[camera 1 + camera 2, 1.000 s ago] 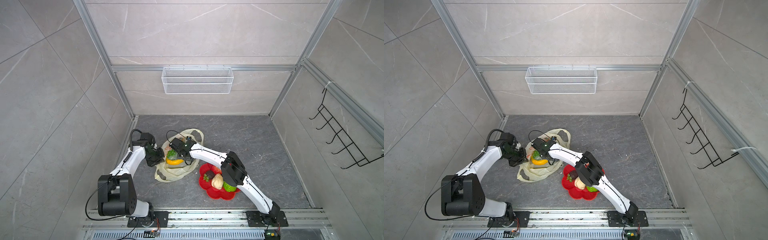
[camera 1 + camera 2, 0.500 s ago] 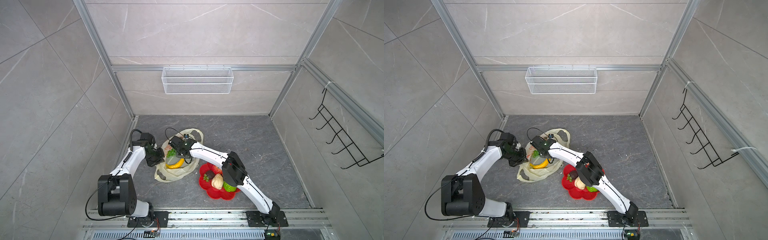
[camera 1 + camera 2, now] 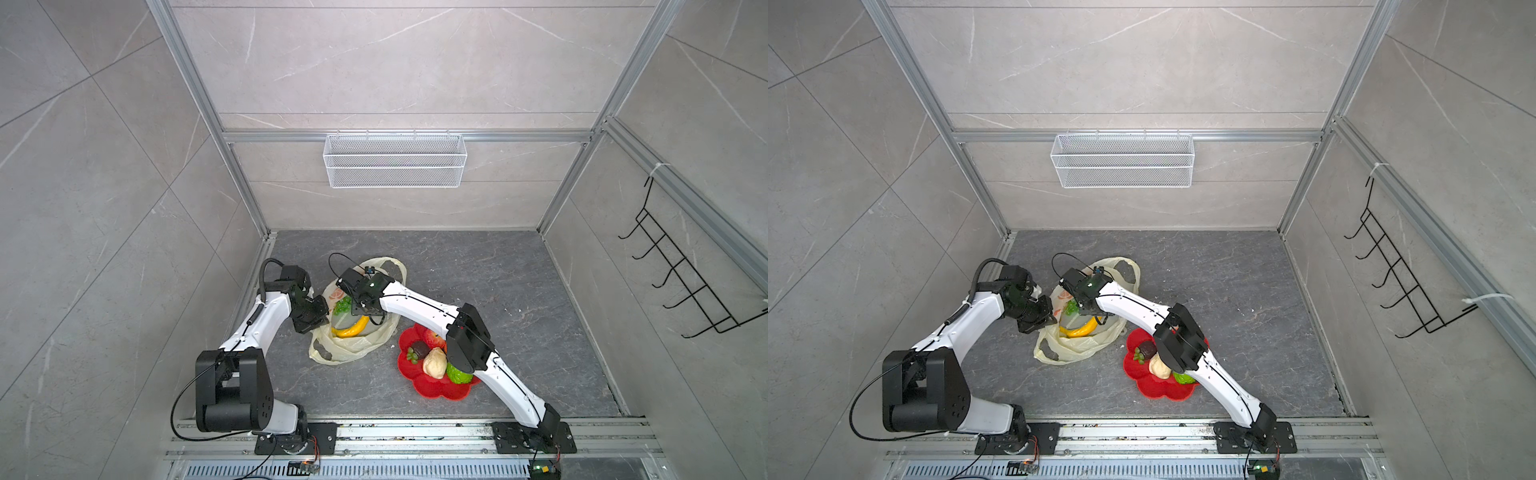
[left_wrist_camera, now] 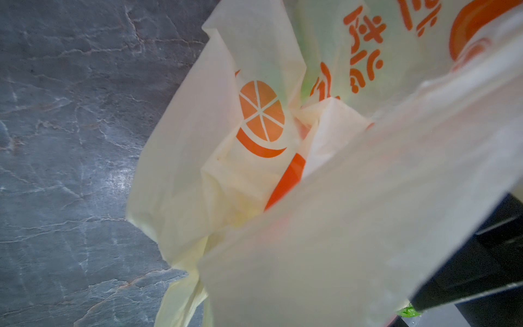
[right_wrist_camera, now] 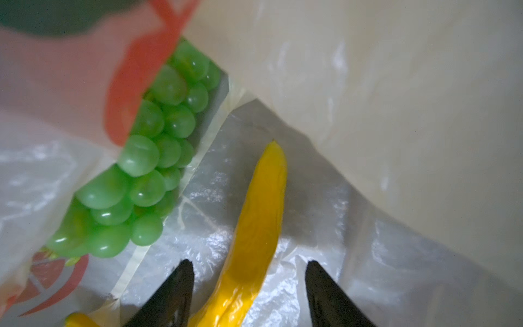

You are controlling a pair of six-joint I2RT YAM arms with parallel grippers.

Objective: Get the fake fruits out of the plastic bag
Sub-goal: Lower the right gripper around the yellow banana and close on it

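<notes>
2 fruits left inside the plastic bag (image 3: pixel 353 351): yellow banana (image 5: pixel 260 209) and green grape bunch (image 5: pixel 141 175), side by side on its floor film. Wide-open right gripper (image 5: pixel 248 264) poised over the banana, 1 finger either side, gaps showing on both. Tightly closed left gripper (image 3: pixel 323 311) at the bag's rim, apparently pinching it to prop the mouth. Descend straight, centre the banana, squeeze across its width. Avoid trapping loose film under the pads. Lift slowly, clear the rim, then swing toward the red plate (image 3: pixel 436 392).

Soft, even light in both top views (edges bowed); up close, the plastic bag (image 4: pixel 368 226) blurs in wrist views.
</notes>
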